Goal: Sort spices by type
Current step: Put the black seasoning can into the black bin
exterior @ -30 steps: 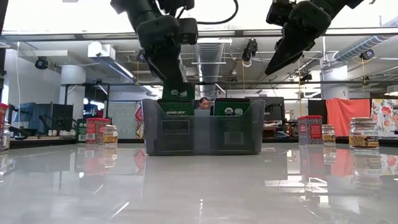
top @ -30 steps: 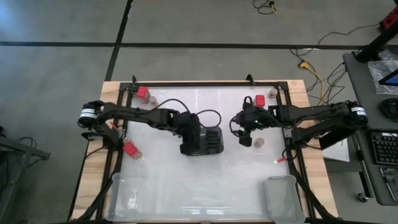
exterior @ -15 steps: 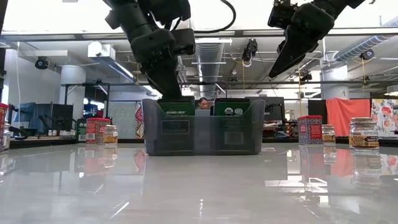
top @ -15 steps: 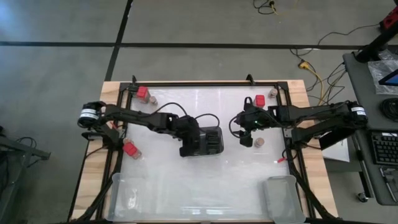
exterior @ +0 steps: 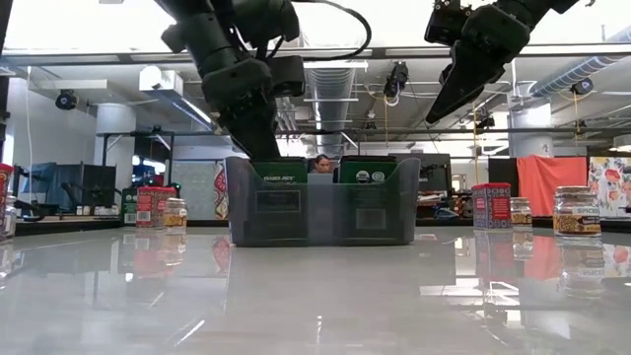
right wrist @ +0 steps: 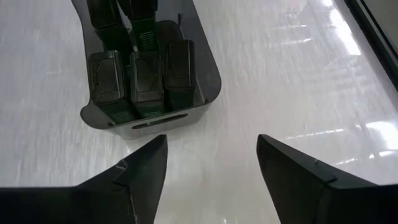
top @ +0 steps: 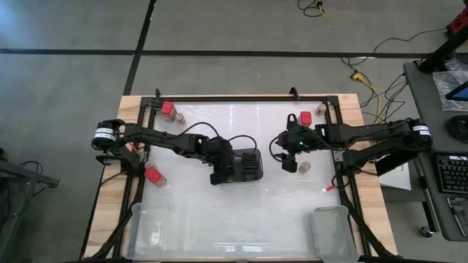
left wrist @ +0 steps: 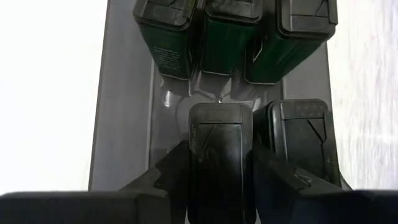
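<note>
Nearest the low camera, the bare white table (exterior: 315, 296) is reflecting the room. Mid-table, the grey slotted holder (exterior: 320, 214) is holding dark green tins (left wrist: 217, 37) with black lids. The left gripper (left wrist: 219, 171) is reaching down into the holder, its fingers (left wrist: 171, 171) clamping a black-lidded tin (left wrist: 220, 149) on both sides, just beside a neighbouring tin. The right gripper (right wrist: 211, 168) is hanging above the table beside the holder, jaws standing apart with nothing between them.

The spices are sitting around the table's edges: a red box (top: 153, 174) with a small jar (top: 162, 181) near the left side, a red box (top: 168, 109) and jar (top: 179, 117) at the far left corner, a red box (top: 306, 117) and jar (top: 321, 109) at the far right, and one jar (top: 305, 166) just beside the right gripper. Beyond, the workshop is showing a person behind the holder.
</note>
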